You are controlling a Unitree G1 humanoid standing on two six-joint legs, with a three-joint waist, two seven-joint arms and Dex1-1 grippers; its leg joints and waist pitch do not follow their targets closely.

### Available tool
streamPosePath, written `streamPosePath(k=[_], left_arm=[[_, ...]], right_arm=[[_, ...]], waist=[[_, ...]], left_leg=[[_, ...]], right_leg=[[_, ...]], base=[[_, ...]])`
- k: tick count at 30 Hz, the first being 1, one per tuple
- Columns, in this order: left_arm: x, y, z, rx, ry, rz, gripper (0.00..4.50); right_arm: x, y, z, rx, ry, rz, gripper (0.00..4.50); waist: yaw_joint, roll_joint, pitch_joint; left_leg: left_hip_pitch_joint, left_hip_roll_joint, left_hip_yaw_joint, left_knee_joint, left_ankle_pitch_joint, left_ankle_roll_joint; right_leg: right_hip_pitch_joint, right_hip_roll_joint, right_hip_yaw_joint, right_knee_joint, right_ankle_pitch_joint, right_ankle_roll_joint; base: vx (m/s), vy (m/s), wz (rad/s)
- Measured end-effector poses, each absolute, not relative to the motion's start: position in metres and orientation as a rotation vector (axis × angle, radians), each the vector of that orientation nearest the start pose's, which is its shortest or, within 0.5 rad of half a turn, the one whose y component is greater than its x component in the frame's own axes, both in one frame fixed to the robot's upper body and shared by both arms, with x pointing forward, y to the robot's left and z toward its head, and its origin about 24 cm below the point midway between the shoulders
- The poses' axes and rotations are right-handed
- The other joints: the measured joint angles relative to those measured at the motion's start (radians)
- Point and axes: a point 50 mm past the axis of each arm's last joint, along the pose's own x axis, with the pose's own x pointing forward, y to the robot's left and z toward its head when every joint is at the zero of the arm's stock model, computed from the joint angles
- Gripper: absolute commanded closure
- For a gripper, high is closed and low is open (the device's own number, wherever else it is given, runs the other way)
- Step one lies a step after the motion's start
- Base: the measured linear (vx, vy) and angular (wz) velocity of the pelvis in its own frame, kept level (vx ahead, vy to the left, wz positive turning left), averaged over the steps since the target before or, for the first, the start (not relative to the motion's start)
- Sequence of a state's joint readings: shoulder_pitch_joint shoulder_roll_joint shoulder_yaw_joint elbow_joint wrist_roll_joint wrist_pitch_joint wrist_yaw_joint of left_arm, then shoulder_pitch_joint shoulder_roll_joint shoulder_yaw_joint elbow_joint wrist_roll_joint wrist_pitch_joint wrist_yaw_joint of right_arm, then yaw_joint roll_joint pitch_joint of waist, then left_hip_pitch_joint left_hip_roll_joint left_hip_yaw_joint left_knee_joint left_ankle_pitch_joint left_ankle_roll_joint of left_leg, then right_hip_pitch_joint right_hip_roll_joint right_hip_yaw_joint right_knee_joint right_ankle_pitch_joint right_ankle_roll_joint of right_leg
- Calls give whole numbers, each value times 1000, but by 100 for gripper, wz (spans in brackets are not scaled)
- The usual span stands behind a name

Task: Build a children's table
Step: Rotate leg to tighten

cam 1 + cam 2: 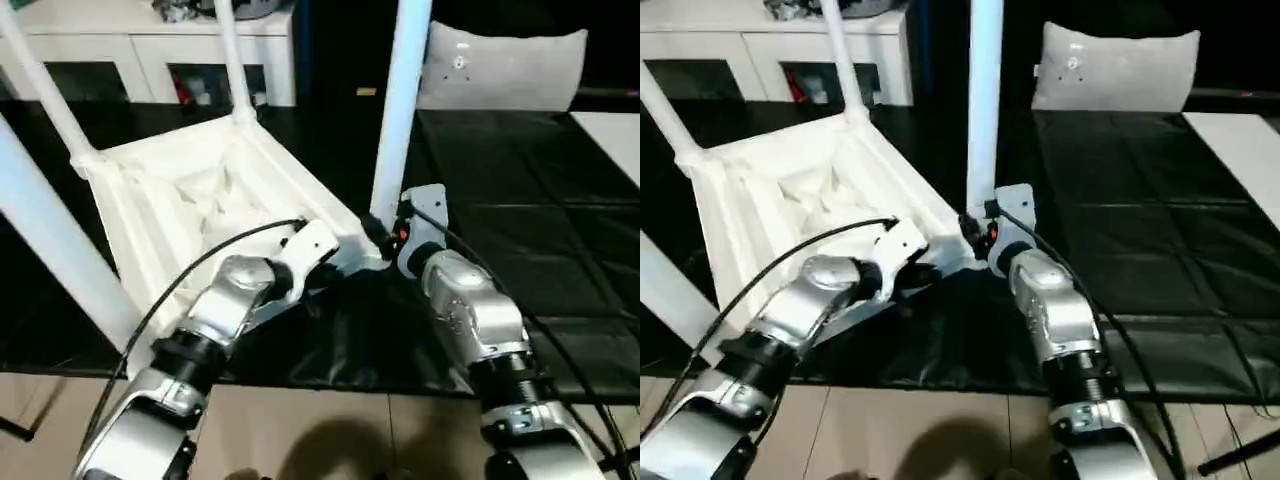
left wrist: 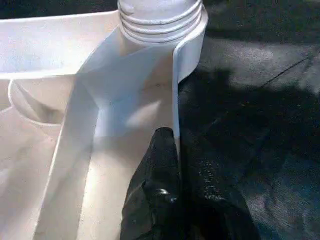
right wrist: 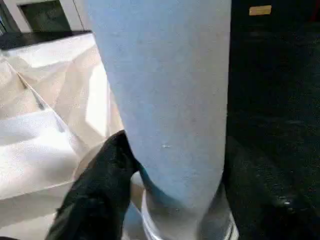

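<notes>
The black-covered work surface (image 1: pixel 520 250) carries everything here, and on it the children's table (image 1: pixel 190 200) lies upside down, ribbed underside showing, tilted up toward the robot. Three legs already stand up out of it: one at the far corner (image 1: pixel 232 60), one at the far-left corner (image 1: pixel 40 85), one big in the foreground (image 1: pixel 50 240). The fourth leg (image 1: pixel 400 110) rises from the corner socket (image 2: pixel 160 22) nearest the robot's right side, and that socket is the place to watch.

The right gripper (image 1: pixel 385 235) sits at the foot of that leg, one black finger (image 3: pixel 107 180) against the tube, jaws about half open and wrapped round it. It looks like a hold on the leg. The left gripper (image 2: pixel 175 165), just beside the same socket on the table's side, is pinched right down on the thin rim wall (image 2: pixel 176 100).

This looks like seating the last leg, nearly the end of the job. To do it well, I'd say keep the tube square to the socket, steady the top with the left, and twist low down.
</notes>
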State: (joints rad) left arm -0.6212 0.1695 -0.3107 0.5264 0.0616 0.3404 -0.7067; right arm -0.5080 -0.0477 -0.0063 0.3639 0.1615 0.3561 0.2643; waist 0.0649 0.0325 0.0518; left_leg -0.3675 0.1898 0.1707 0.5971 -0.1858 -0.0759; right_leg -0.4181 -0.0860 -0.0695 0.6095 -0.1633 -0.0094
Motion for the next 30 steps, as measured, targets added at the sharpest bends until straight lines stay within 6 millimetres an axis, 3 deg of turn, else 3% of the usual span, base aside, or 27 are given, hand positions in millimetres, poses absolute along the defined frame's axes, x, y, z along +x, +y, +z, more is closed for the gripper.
streamPosePath(k=[10,18,20,23,30], left_arm=[[326,95,50,453,375,-1087,450],[312,122,50,487,366,-1307,450],[309,126,51,504,370,-1366,450],[305,130,52,532,376,-1433,450],[299,134,53,542,396,-1548,450]], right_arm=[[318,-148,61,22,217,634,72],[301,-178,73,-94,213,945,72],[296,-180,73,-99,228,1031,72],[291,-179,72,-104,249,1126,108],[284,-174,73,-78,290,1314,148]], waist=[[23,2,1],[37,2,1],[43,2,1],[51,2,1],[53,1,1]], left_leg=[[0,0,0,0,0,0],[0,0,0,2,0,1],[0,0,0,3,-1,1],[1,1,0,4,-1,2],[1,0,1,5,0,3]], right_leg=[[0,0,0,0,-1,1],[0,-1,-1,-1,-1,1],[0,-2,-1,-1,0,0],[0,-2,-2,0,0,0],[1,-4,-3,0,0,0]], base=[[0,0,0],[0,0,0],[0,0,0],[0,0,0],[0,0,0]])
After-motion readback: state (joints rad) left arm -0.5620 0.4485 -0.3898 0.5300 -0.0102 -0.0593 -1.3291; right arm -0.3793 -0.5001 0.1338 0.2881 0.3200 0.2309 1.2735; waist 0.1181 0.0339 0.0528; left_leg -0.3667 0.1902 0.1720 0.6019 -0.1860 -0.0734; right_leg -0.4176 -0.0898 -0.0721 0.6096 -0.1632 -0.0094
